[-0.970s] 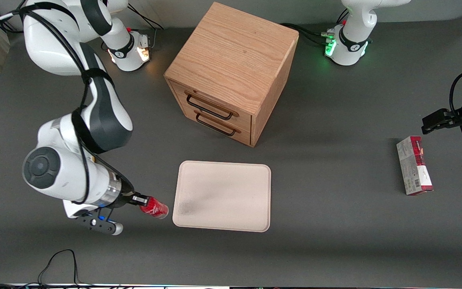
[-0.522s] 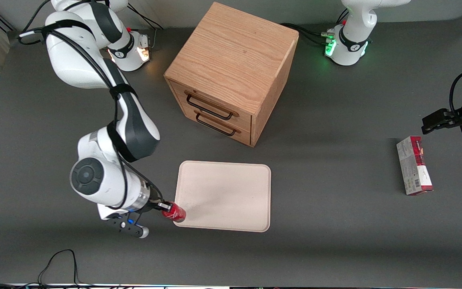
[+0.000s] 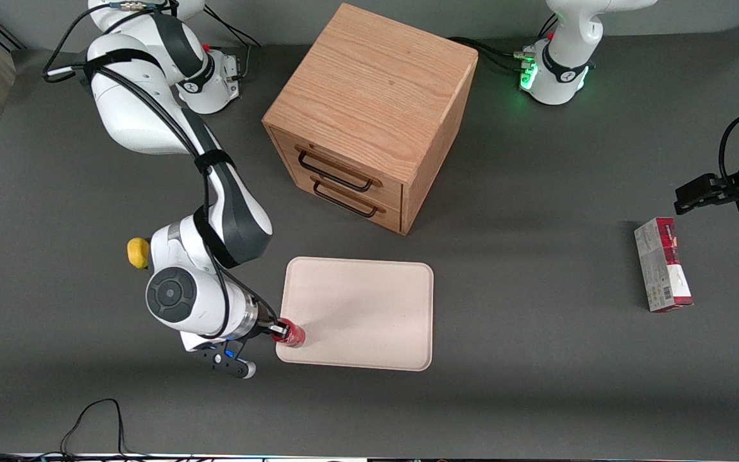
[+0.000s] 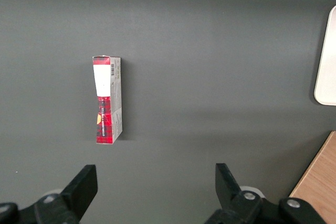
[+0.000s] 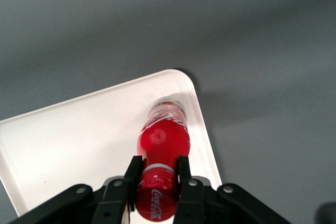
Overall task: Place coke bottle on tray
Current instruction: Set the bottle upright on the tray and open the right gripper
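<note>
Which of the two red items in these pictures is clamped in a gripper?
The coke bottle, clamped in the right gripper over the tray's corner. The red-and-grey carton box lies untouched on the table.

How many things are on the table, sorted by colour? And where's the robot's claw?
Red: 2, coke bottle and carton box
Wooden brown: 1, drawer cabinet
Cream-pink: 1, tray
Yellow: 1, small object
Total: 5
The gripper holds the bottle over the tray's corner.
</note>
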`<action>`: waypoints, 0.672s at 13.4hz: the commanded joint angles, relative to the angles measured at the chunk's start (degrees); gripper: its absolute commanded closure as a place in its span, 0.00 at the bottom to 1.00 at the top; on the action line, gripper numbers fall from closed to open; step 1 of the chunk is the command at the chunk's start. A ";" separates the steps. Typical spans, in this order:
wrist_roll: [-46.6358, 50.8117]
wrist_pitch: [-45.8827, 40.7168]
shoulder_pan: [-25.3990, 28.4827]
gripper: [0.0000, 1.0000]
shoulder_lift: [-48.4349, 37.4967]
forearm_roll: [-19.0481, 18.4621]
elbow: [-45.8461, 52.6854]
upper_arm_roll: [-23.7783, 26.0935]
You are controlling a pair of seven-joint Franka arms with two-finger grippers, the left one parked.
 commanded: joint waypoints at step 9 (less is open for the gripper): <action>1.41 -1.14 0.42 0.00 1.64 0.56 2.22 -0.02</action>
